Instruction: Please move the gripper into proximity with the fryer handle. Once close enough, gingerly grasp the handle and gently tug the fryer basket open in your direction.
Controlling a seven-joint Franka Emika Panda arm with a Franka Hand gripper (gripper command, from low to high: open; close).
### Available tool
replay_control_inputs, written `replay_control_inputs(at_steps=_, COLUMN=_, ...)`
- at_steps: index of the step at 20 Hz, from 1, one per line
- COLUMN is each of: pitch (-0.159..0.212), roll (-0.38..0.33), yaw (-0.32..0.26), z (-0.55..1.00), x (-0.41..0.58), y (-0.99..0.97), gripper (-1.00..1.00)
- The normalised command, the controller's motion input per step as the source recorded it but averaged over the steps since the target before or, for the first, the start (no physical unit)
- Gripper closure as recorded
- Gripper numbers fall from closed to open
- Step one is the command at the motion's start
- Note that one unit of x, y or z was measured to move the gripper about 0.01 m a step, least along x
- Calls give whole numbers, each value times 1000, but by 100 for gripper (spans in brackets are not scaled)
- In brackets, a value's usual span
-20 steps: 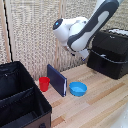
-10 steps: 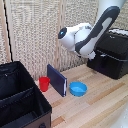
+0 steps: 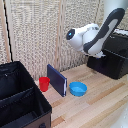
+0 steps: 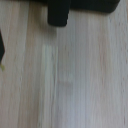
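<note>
Hanging above the wooden desk point(image 3: 100, 100), the white arm point(image 3: 97, 37) sits close to the black fryer point(image 3: 112, 57) at the exterior view's right. The wrist view shows the fryer handle point(image 4: 59, 14) jutting from the fryer basket point(image 4: 90, 5). The fingers are hidden; I cannot tell their state.

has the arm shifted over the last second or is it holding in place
Yes. Against the fixed fryer, the arm has moved toward the exterior view's right, closing on the fryer. Its fingers are hidden.
</note>
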Motion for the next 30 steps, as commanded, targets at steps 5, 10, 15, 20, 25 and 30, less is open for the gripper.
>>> replay_control_inputs(at_steps=5, pitch=-96, roll=-68, yaw=125, z=-256, x=-205, y=-671, gripper=-100)
replay_control_inputs(at_steps=10, pitch=-96, roll=-33, yaw=149, z=-209, x=-40, y=-613, gripper=-100)
replay_control_inputs(at_steps=15, pitch=-99, roll=-42, yaw=159, z=-157, x=0, y=-441, gripper=-100)
replay_control_inputs(at_steps=20, pitch=-13, roll=-53, yaw=120, z=-203, x=62, y=-168, gripper=100)
replay_control_inputs(at_steps=25, pitch=4, roll=-18, yaw=103, z=-174, x=152, y=-141, gripper=100)
replay_control_inputs(at_steps=30, pitch=76, roll=-12, yaw=66, z=-202, x=162, y=-69, gripper=100)
